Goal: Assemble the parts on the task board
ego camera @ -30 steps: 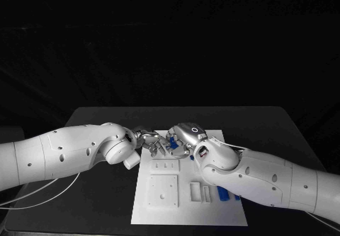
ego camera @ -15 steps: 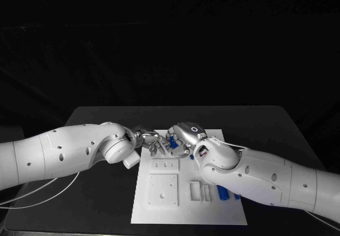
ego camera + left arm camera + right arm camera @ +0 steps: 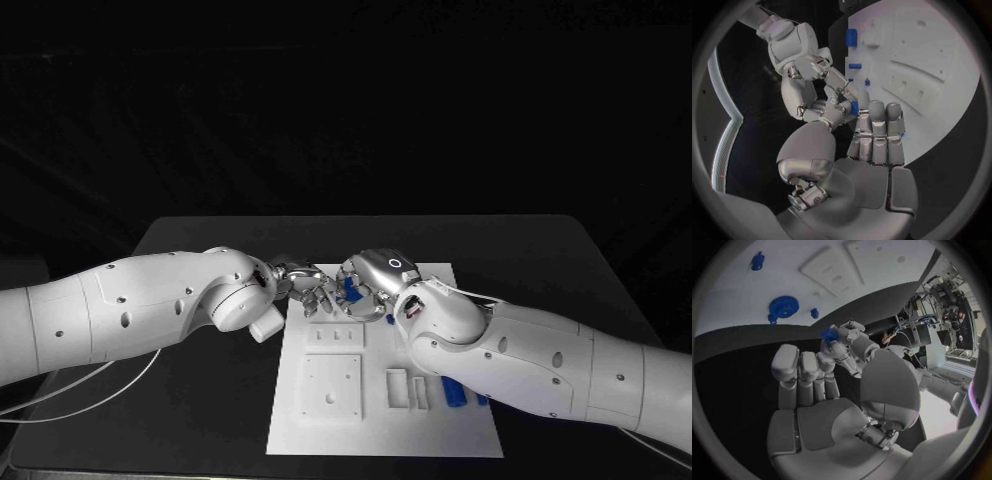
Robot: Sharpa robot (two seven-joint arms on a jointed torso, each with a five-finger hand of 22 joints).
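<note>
Over the far end of the white task board (image 3: 332, 420) my two hands meet fingertip to fingertip. A small blue part (image 3: 351, 287) sits between them, above the board. My left hand (image 3: 300, 282) pinches it between thumb and fingertips, as the left wrist view shows at the blue part (image 3: 854, 107). My right hand (image 3: 372, 290) reaches in from the other side, and its fingers (image 3: 837, 86) touch the same part. In the right wrist view the blue part (image 3: 828, 334) sits at the tips of the right hand (image 3: 811, 385).
More blue parts (image 3: 456, 393) lie along the board's right edge near me. A blue gear (image 3: 784, 306) and a small blue peg (image 3: 814, 313) stand on the board (image 3: 729, 300). White raised blocks (image 3: 332, 385) occupy the board's middle. Black table (image 3: 202, 400) surrounds it.
Both arms stay where they were. The blue part between the fingertips has stayed where it was.
</note>
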